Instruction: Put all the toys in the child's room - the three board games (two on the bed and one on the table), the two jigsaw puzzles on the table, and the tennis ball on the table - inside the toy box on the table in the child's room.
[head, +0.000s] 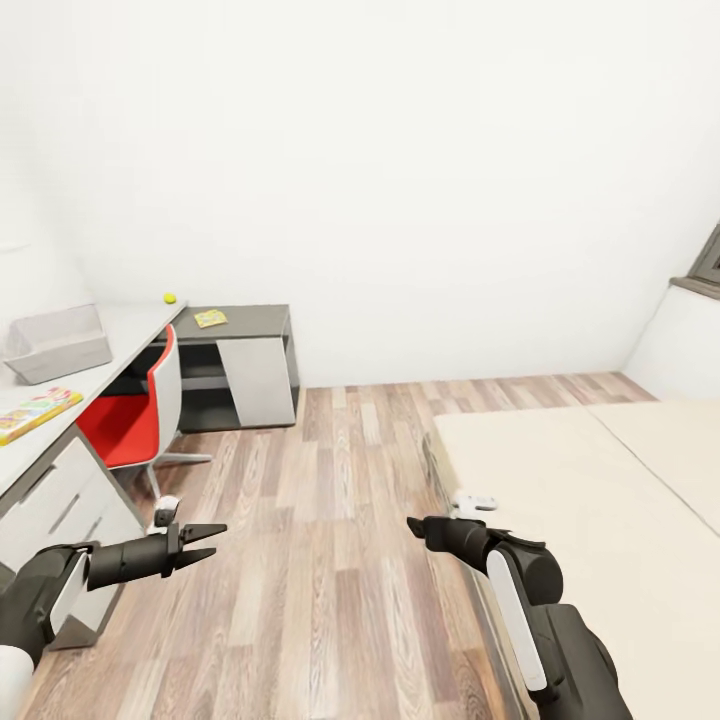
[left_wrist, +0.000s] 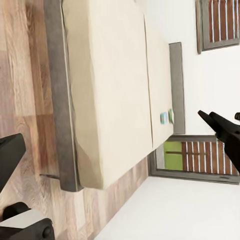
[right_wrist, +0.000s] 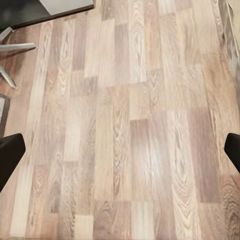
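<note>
Overhead, both hands hang empty above the floor: left hand (head: 205, 545) spread, right hand (head: 418, 527) unclear. Toy box (head: 57, 343) sits at ten o'clock on the counter (head: 120, 335), its contents hidden; ball (head: 169, 297) beyond it. From the left wrist, two board games (left_wrist: 167, 117) lie on the bed (left_wrist: 110, 90), nearer the right arm. From the right wrist, its fingers (right_wrist: 10, 155) are spread over bare floor (right_wrist: 125, 125).

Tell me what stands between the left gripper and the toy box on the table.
The red chair sits tucked at the table, between the left gripper and the far end. The toy box itself lies beyond the table's near edge; a board game on the tabletop lies before it.
</note>
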